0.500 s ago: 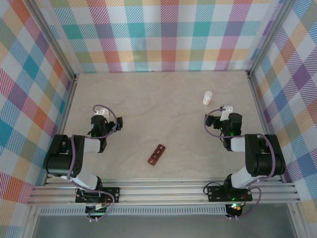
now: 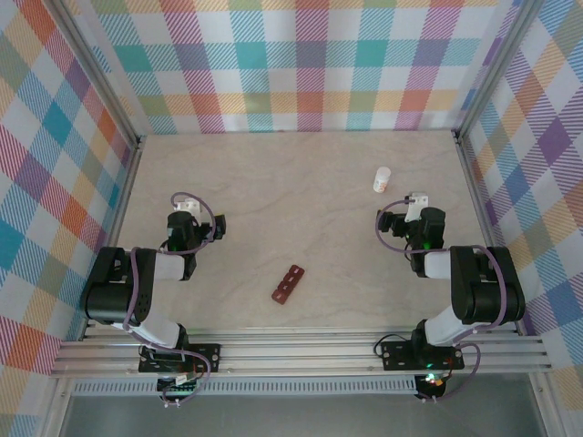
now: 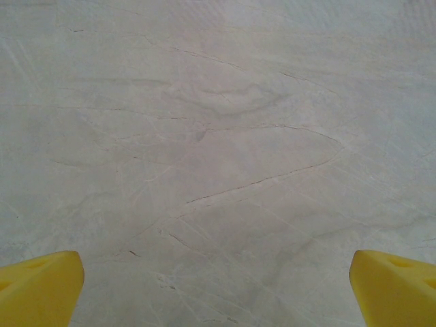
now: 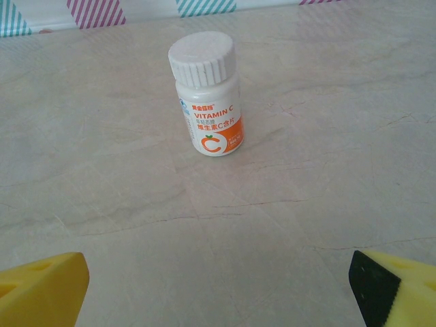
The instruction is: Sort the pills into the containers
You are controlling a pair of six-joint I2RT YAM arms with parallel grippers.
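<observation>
Top view: sorting not started, I judge. The strip (image 2: 288,283) lies shut on the worktop (image 2: 301,182), between my two hands and back toward the bases, well apart from both. The left hand (image 2: 189,211) sits low over bare worktop, arm folded, elbow back. The right hand (image 2: 412,208) is folded the same way. The bottle (image 2: 382,180) stands upright just ahead of it, slightly to its left, not touching.

Left wrist: left hand (image 3: 218,293) spread wide, holding nothing. Yellow fingertips (image 3: 41,286) sit at the bottom corners, with bare worktop ahead.

Right wrist: right hand (image 4: 218,293) also spread wide and holding nothing, fingertips (image 4: 44,286) at both corners. The bottle (image 4: 206,95) is straight ahead, a bit left of centre, cap on, label facing me.

Step in hand: reaching for the bottle. I guess the pills are inside.

Next move needs:
- the right hand forward and slightly left, to straddle the bottle body and close below the cap
- the left hand on the cap or over to the strip, whose lids need opening.
</observation>
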